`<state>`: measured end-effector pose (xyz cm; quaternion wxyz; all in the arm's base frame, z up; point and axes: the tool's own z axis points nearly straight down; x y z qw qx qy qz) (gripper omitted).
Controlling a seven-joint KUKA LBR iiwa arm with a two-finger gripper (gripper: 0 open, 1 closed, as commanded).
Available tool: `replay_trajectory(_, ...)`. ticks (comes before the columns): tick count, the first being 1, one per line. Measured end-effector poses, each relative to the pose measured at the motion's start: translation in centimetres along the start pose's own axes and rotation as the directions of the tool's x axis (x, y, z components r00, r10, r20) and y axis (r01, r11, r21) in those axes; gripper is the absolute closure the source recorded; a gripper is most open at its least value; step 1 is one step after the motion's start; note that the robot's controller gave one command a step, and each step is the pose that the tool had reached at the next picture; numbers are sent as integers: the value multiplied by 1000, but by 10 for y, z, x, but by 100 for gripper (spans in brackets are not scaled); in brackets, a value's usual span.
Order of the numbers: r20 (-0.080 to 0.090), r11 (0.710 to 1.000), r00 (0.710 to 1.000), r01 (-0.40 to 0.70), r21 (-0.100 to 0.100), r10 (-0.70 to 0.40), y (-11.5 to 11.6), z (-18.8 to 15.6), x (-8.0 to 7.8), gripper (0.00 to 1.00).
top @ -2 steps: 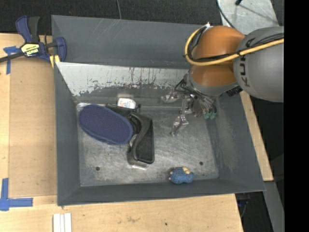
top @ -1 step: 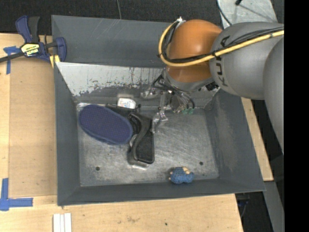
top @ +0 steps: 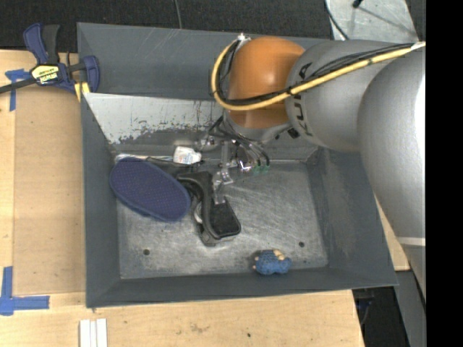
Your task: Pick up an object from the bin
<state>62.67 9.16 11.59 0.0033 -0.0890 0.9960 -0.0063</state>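
My gripper (top: 226, 166) hangs under the arm's wrist at the back middle of the bin, low over the floor. Directly below it lies a black flat object with a grey rim (top: 219, 221), with a black curved strap running from it toward the left. Whether the gripper touches that black object cannot be made out. A dark blue oval pad (top: 150, 189) lies just left of the gripper, tilted against the strap. A small silver piece (top: 187, 154) sits by the back wall beside the gripper.
A small blue lumpy toy (top: 271, 264) lies at the bin's front wall, right of the middle. The arm and its orange cover hang over the bin's back right. The sloped walls close in on all sides.
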Motion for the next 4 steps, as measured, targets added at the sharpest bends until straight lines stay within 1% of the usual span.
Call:
replay_trajectory(1,4,999,999,-37,-15,37,48,-57,18,0)
replay_trajectory(2,21,983,983,-181,-27,181,56,36,43,0)
replay_trajectory(3,46,983,982,-183,-28,184,53,32,37,100)
replay_trajectory(4,6,998,998,68,-12,-68,33,-120,75,100)
